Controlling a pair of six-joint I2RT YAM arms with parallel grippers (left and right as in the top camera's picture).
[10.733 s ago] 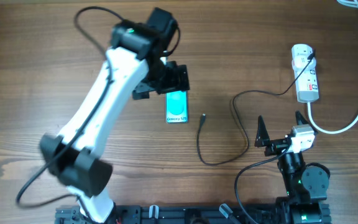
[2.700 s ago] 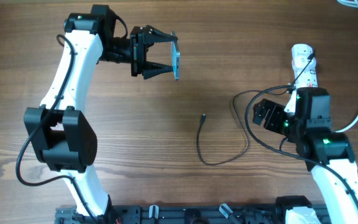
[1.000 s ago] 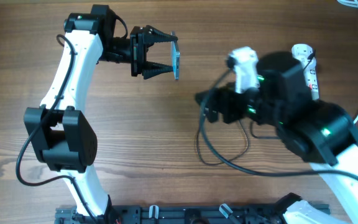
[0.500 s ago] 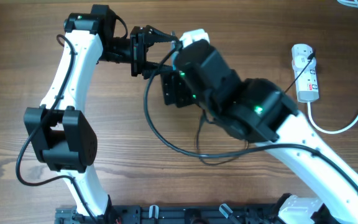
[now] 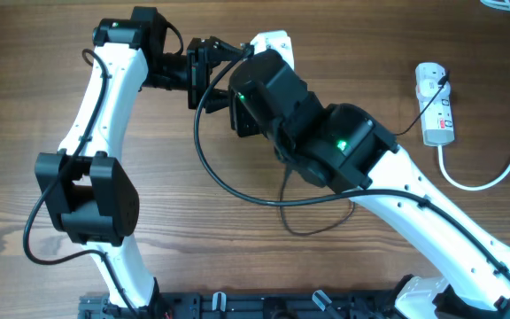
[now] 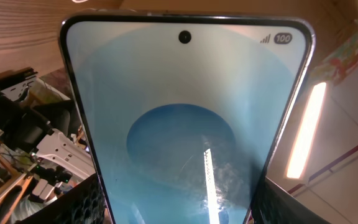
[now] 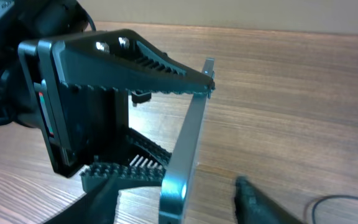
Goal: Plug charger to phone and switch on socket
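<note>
The left gripper (image 7: 188, 127) is clamped on the phone (image 6: 185, 124) and holds it above the table (image 5: 42, 89) at the far side, left of centre. Its two ribbed fingers (image 7: 135, 62) pinch the phone's long edges, and the screen glows blue. In the right wrist view the phone is edge-on, its thin metal edge facing the camera. The right gripper (image 7: 176, 186) faces that edge close by, fingers spread wide and gripping nothing. The charger (image 5: 301, 232) lies looped on the table at centre, its tip hidden under the right arm. The socket (image 5: 435, 105) sits far right, well apart from the phone, and its white lead (image 5: 494, 182) curls toward the right edge. Bare wood lies open to the left of the left arm.
</note>
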